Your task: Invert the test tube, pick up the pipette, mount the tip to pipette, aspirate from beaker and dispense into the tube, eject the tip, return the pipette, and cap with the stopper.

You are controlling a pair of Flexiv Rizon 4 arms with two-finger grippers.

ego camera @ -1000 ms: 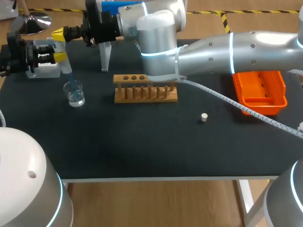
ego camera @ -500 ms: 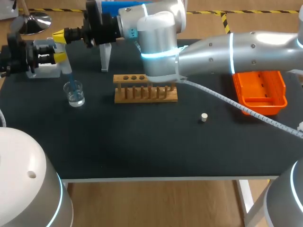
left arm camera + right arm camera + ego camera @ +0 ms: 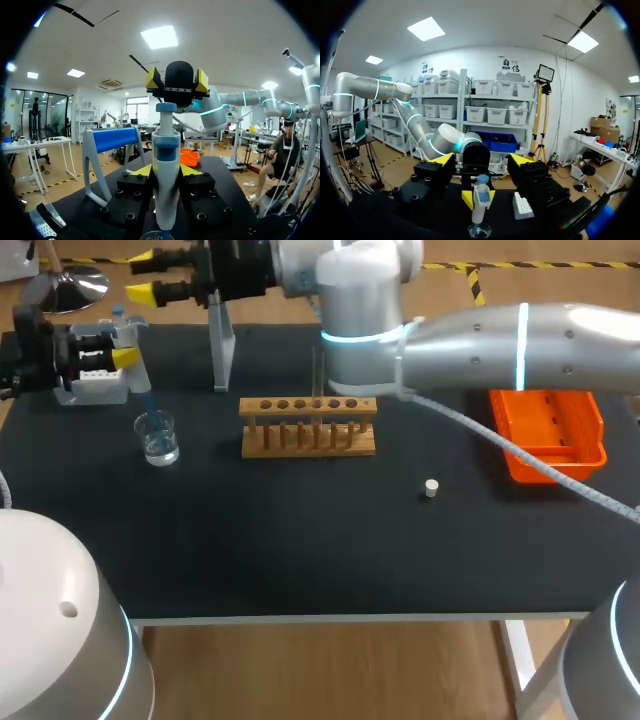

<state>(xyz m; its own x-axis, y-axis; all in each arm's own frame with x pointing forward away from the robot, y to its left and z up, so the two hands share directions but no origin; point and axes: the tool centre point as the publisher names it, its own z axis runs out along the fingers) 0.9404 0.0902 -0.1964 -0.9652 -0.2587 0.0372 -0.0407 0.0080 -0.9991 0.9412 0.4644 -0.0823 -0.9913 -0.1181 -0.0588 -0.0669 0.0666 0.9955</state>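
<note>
Left gripper (image 3: 118,346) clenched on pipette (image 3: 127,337), at table's 10 o'clock. Pipette's blue tip (image 3: 144,403) slants down, end inside beaker (image 3: 158,438). Beaker at 9 o'clock from rack (image 3: 308,426). Right gripper (image 3: 147,275) released, fingers spread, nothing between them; sits at 12 o'clock from pipette, apart from it. Thin tube (image 3: 318,375) upright in rack. Stopper (image 3: 431,488) on table, 4 o'clock from rack. Orange tray (image 3: 548,430) at 3 o'clock from rack.
</note>
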